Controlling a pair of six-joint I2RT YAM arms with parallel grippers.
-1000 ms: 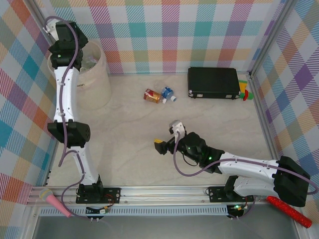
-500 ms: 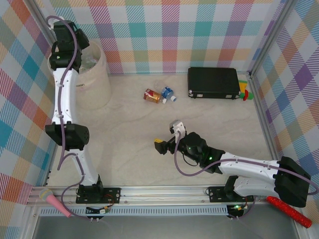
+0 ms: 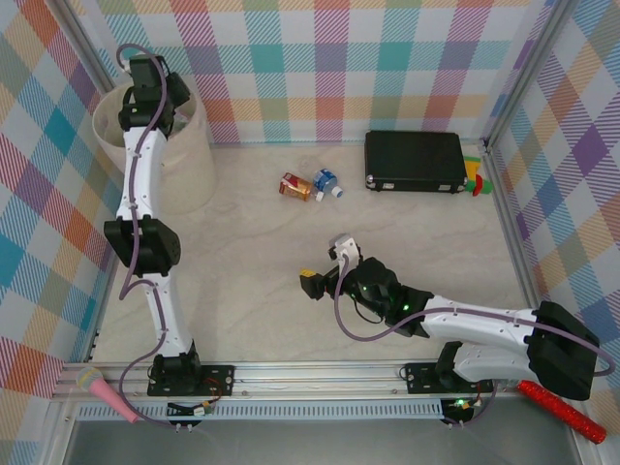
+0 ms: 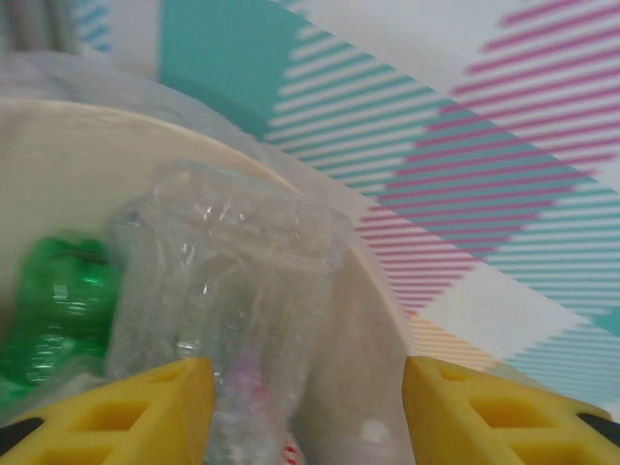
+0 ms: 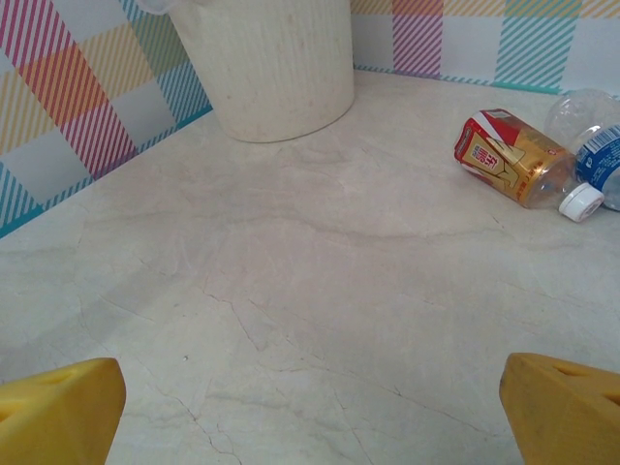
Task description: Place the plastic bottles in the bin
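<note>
The cream bin (image 3: 184, 160) stands at the far left, and my left gripper (image 3: 147, 95) hangs over its mouth. In the left wrist view the left gripper (image 4: 305, 417) has its yellow fingers apart with nothing between them. Below it, inside the bin's rim (image 4: 373, 281), lie a crumpled clear bottle (image 4: 223, 281) and a green bottle (image 4: 58, 300). Two plastic bottles lie mid-table: a brown-labelled one (image 3: 295, 186) (image 5: 509, 160) and a clear blue-labelled one (image 3: 326, 182) (image 5: 593, 145). My right gripper (image 3: 312, 283) (image 5: 310, 417) rests low over bare table, wide open and empty, facing the bin (image 5: 276, 68).
A black rectangular case (image 3: 415, 161) lies at the back right, with small red, green and yellow items (image 3: 475, 180) beside it. Checked walls close in the table on three sides. A pink tool (image 3: 102, 390) and a red one (image 3: 562, 412) lie by the front rail.
My left wrist has swung right and down over the bin's mouth, and its jaws have narrowed from wide open. The right arm and the table bottles have not moved.
</note>
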